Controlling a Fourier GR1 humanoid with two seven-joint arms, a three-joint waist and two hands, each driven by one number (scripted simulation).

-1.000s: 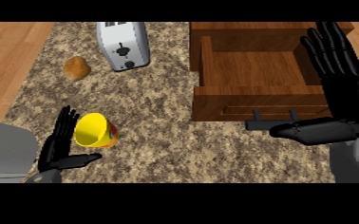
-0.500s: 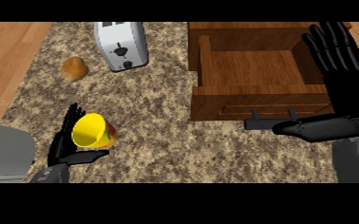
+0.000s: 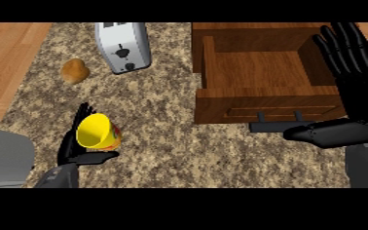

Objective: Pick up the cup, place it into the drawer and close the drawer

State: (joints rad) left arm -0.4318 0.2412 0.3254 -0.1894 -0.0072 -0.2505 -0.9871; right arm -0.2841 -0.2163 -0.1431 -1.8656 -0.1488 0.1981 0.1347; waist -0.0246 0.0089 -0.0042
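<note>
A yellow cup (image 3: 97, 131) lies tilted on the speckled counter at the lower left, its mouth facing up and left. My left hand (image 3: 70, 148) is pressed against its left side. The fingers are straight behind the rim and the thumb is stretched out under the cup. The wooden drawer (image 3: 266, 102) stands pulled open at the upper right with nothing inside, and its dark handle (image 3: 277, 122) faces me. My right hand (image 3: 352, 97) rests open at the right edge, fingers up along the drawer's right wall and thumb beside the handle.
A silver toaster (image 3: 122, 46) stands at the back, left of the drawer. A small brown roll-like item (image 3: 74, 70) lies left of the toaster. A grey rounded shape (image 3: 14, 158) shows at the lower left edge. Wooden floor borders the counter's left side.
My left hand has moved in from the left until its fingers and thumb lie against the cup. The cup has barely shifted. The right hand has stayed put.
</note>
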